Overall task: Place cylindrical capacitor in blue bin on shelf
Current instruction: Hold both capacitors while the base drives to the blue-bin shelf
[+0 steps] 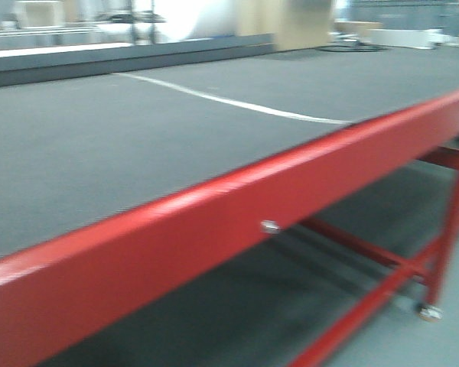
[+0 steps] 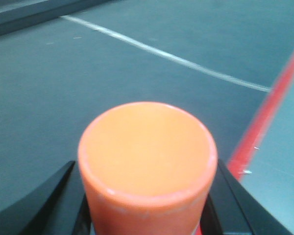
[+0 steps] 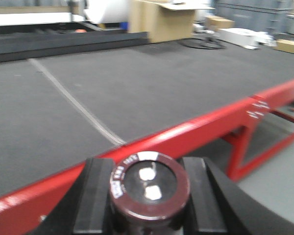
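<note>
Right wrist-mounted: stubby maroon cylindrical capacitor [image 3: 149, 188] clamped in right pincer [image 3: 150, 192].

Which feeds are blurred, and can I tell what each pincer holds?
Front view: motion-smeared, glare along the red table rail. Left wrist: soft, yet the orange cylinder in the left pincer is plain. Right wrist: mildly blurred; the cylindrical capacitor in the right pincer shows clearly.

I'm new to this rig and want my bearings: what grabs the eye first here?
A bright orange cylinder fills the left wrist view, gripped in the left claw. The right claw holds a stubby maroon capacitor. Beyond both runs a red table rail edging a grey top crossed by a white line.
</note>
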Action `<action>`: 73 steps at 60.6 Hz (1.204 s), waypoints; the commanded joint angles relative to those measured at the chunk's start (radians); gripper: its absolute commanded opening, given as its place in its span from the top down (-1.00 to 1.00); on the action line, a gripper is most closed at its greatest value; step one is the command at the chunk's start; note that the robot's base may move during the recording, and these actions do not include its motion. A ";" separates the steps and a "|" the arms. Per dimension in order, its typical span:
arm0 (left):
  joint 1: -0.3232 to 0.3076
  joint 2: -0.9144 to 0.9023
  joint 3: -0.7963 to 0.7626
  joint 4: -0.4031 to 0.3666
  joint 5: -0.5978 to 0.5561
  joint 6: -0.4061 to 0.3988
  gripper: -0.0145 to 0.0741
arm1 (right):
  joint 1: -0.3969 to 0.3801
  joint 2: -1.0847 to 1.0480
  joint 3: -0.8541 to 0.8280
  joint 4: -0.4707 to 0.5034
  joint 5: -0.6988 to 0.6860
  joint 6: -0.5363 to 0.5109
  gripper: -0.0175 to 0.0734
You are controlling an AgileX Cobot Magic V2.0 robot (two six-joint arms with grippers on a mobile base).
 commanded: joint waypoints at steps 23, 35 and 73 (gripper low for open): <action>-0.007 -0.005 -0.001 -0.004 -0.031 0.001 0.92 | 0.000 -0.003 0.001 -0.003 -0.022 -0.002 0.90; -0.007 -0.005 -0.001 -0.004 -0.031 0.001 0.92 | 0.000 -0.003 0.001 -0.003 -0.022 -0.002 0.90; -0.007 -0.005 -0.001 -0.004 -0.031 0.001 0.92 | 0.000 -0.003 0.001 -0.003 -0.022 -0.002 0.90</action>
